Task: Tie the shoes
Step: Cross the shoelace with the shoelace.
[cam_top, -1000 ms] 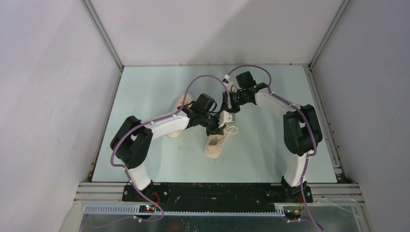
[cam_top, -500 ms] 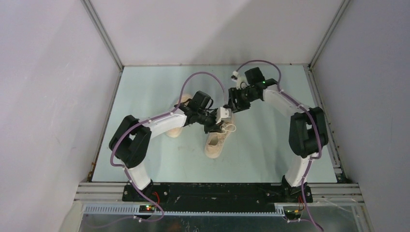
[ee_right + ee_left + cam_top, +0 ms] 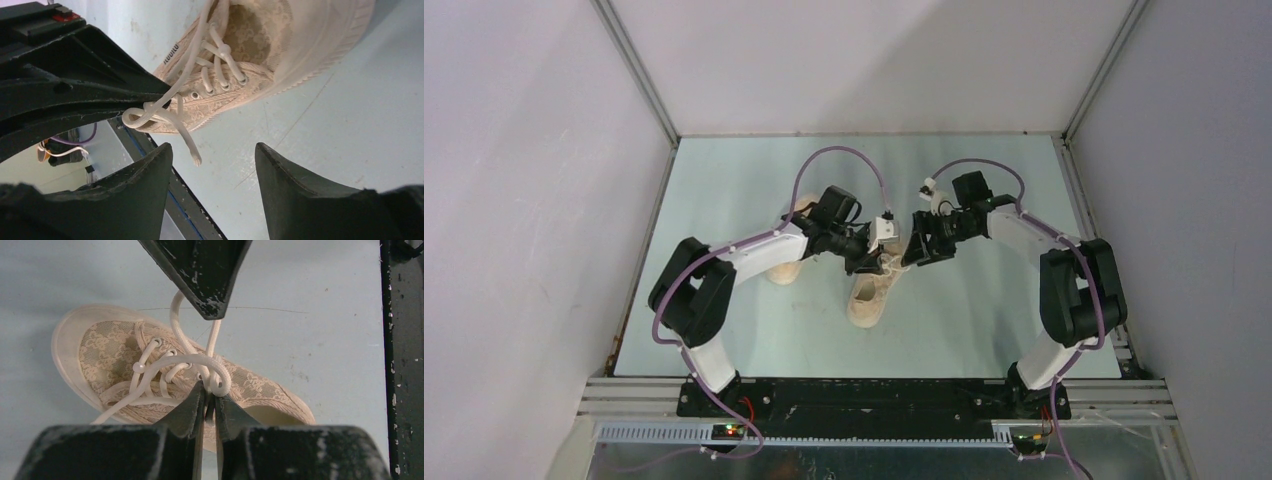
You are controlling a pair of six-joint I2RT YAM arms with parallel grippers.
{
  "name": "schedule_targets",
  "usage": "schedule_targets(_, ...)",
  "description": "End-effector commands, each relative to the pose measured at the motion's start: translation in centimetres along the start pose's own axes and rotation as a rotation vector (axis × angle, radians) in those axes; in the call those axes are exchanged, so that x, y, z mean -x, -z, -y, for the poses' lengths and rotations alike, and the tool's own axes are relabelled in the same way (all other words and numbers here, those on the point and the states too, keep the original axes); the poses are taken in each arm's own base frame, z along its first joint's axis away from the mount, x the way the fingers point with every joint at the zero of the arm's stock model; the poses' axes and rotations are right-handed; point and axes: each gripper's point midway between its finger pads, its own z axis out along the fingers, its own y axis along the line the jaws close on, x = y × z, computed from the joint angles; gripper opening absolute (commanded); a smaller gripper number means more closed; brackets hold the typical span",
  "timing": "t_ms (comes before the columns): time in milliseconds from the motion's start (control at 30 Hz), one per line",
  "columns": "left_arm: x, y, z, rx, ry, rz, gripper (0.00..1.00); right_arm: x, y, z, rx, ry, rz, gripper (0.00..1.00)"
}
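Note:
One cream shoe (image 3: 867, 298) lies mid-table, its heel toward the arms. The other shoe (image 3: 782, 272) is half hidden under my left arm. My left gripper (image 3: 876, 262) hovers over the first shoe's tongue. In the left wrist view the left gripper (image 3: 210, 392) is shut on a loop of off-white lace (image 3: 200, 360) above the shoe (image 3: 115, 355). My right gripper (image 3: 914, 254) is just right of that shoe. In the right wrist view the right gripper (image 3: 212, 150) stands open and holds nothing. A loose lace end (image 3: 191, 150) dangles between its fingertips, below the shoe (image 3: 280, 45).
The shoes lie on a pale blue table (image 3: 984, 320) closed in by white walls, with an aluminium rail (image 3: 884, 385) along the near edge. The two grippers are close together over the shoe, and a right finger (image 3: 205, 270) shows at the top of the left wrist view.
My right gripper has opened and let go of the lace, then swung from behind the shoe to its right side. The left gripper keeps its grip and has shifted slightly.

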Motion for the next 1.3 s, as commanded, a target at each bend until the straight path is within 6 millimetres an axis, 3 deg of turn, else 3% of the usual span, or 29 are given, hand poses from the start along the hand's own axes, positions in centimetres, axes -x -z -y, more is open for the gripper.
schedule_targets(0, 1.9, 0.7, -0.2, -0.006, 0.000, 0.069, 0.13, 1.5, 0.2, -2.7, 0.096, 0.071, 0.059, 0.60)
schedule_targets(133, 1.8, 0.8, -0.4, -0.005, 0.017, 0.072, 0.13, 1.5, -0.2, -3.5, 0.133, 0.079, 0.053, 0.39)
schedule_targets(233, 1.9, 0.8, -0.3, -0.016, 0.023, 0.074, 0.13, 1.7, 0.1, -4.2, 0.157, 0.108, 0.064, 0.11)
schedule_targets(300, 2.0, 0.8, -0.3, -0.017, 0.037, 0.074, 0.14, 1.8, 0.5, -4.7, 0.166, 0.125, 0.072, 0.00)
schedule_targets(467, 2.6, 1.1, 0.3, -0.065, 0.061, 0.060, 0.29, 1.8, 1.6, -5.9, 0.179, 0.180, 0.097, 0.00)
schedule_targets(667, 2.8, 1.4, 1.5, -0.151, 0.066, 0.038, 0.36, 2.1, 2.1, -6.4, 0.181, 0.190, 0.105, 0.00)
schedule_targets(833, 2.9, 1.2, 1.4, -0.155, 0.091, 0.036, 0.36, 2.4, 1.7, -6.3, 0.180, 0.182, 0.099, 0.00)
schedule_targets(1133, 2.5, 1.4, -0.2, -0.101, 0.147, 0.039, 0.26, 1.9, 1.6, -6.2, 0.169, 0.213, 0.084, 0.00)
schedule_targets(1267, 2.6, 1.8, -0.6, -0.090, 0.156, 0.048, 0.25, 2.2, 2.5, -7.6, 0.228, 0.251, 0.100, 0.00)
